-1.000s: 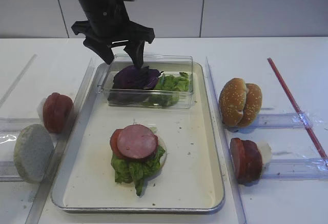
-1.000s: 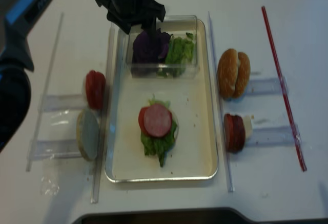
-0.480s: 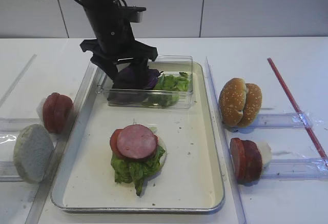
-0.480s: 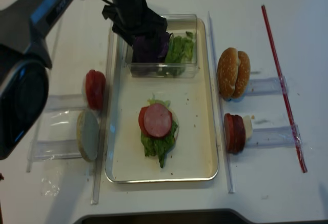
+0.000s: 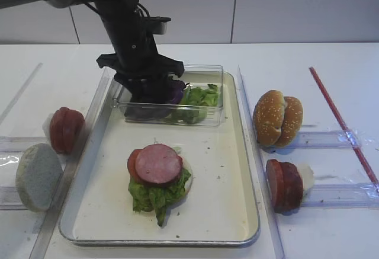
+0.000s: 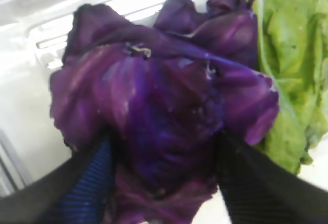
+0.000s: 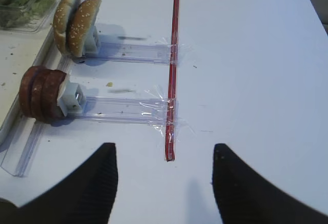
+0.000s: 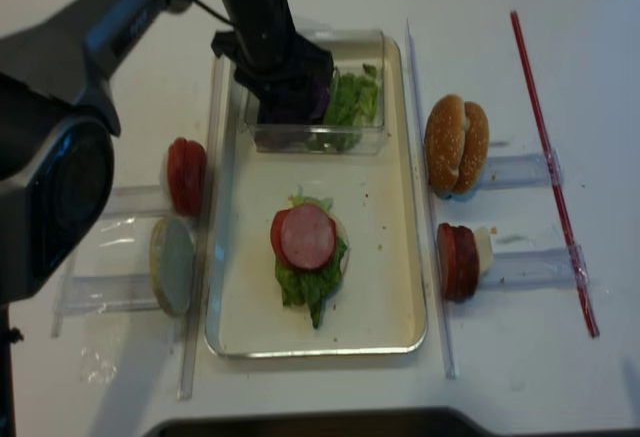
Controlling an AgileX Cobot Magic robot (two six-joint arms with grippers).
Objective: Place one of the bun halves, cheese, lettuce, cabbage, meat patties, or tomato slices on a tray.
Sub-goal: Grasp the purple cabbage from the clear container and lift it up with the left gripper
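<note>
My left gripper [image 5: 153, 90] is down inside the clear box [image 5: 201, 117] at the far end of the tray [image 5: 249, 152]. Its jaws stand wide apart with the purple cabbage [image 6: 164, 106] between them, the leaf's sides against the pads. Green lettuce [image 6: 292, 44] lies beside it. On the tray sits a stack: a meat patty [image 5: 158, 163] over a tomato slice [image 5: 134, 164], lettuce [image 5: 154, 197] and a bun half [image 5: 186, 173]. My right gripper [image 7: 164, 152] hangs open over bare table. Cheese is out of view.
Right of the tray, two bun halves [image 5: 277, 118] and meat slices [image 5: 284, 185] stand on edge in clear holders. Left of it stand tomato slices [image 5: 65, 128] and a pale bun half [image 5: 37, 176]. A red strip [image 5: 340, 117] lies at the far right.
My left gripper has come down from above the clear box into it, and its fingers now flank the cabbage. The right gripper's earlier position is not shown.
</note>
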